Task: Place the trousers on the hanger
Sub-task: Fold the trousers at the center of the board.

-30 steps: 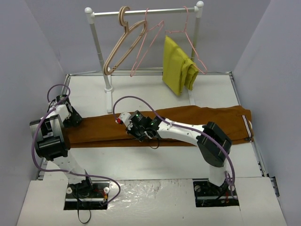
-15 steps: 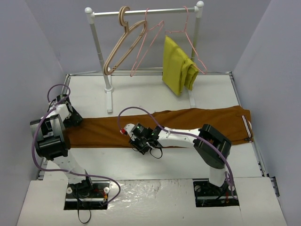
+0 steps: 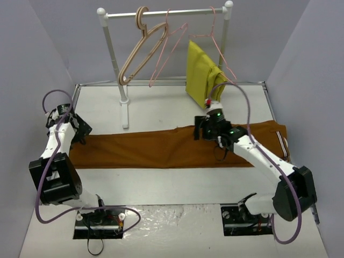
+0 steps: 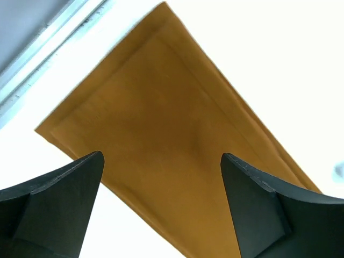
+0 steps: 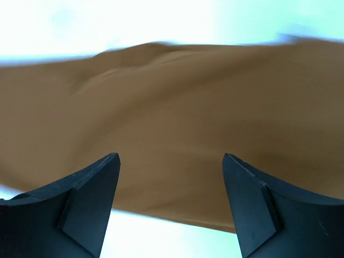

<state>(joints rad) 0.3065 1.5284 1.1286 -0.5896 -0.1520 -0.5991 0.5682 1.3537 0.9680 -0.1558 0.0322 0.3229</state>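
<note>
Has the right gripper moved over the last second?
Yes. The right gripper moved rightward and toward the rack, ending just below the yellow garment.

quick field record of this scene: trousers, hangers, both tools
trousers: flat across the table, waistband at the right end
empty pink wire hanger: on the rail, nothing on it
yellow garment: draped on the other pink hanger
wooden hanger: on the rail, bare
left tool: open, over the trousers' hem end, holding nothing
right tool: open, over the trousers near mid-length, holding nothing
</note>
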